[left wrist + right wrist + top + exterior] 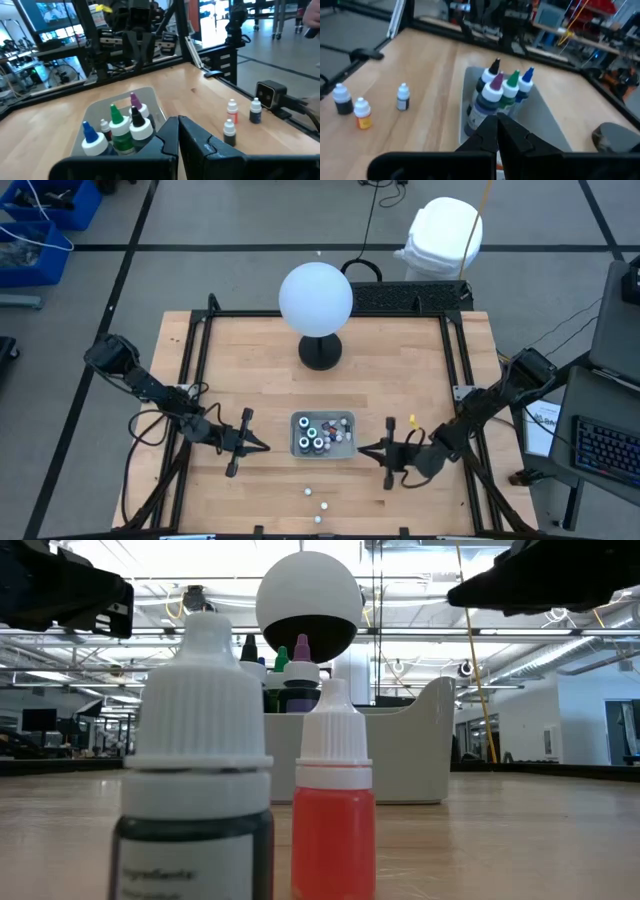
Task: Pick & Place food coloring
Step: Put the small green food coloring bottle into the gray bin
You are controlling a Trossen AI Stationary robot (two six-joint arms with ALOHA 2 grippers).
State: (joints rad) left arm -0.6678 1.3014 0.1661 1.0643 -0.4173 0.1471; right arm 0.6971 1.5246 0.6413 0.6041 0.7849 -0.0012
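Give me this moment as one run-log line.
left gripper: shut, beside tray | right gripper: shut, empty, beside tray | tray: holds bottles | three bottles loose on table

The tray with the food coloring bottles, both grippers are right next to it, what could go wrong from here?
The tall bottles stand packed upright in the grey tray; the shut right gripper sits close beside it and could knock them over by pushing in.

The three small bottles stand loose near the table's front edge; a sweeping arm could roll them off.

The shut left gripper flanks the tray's other side, so the two arms might crowd each other.
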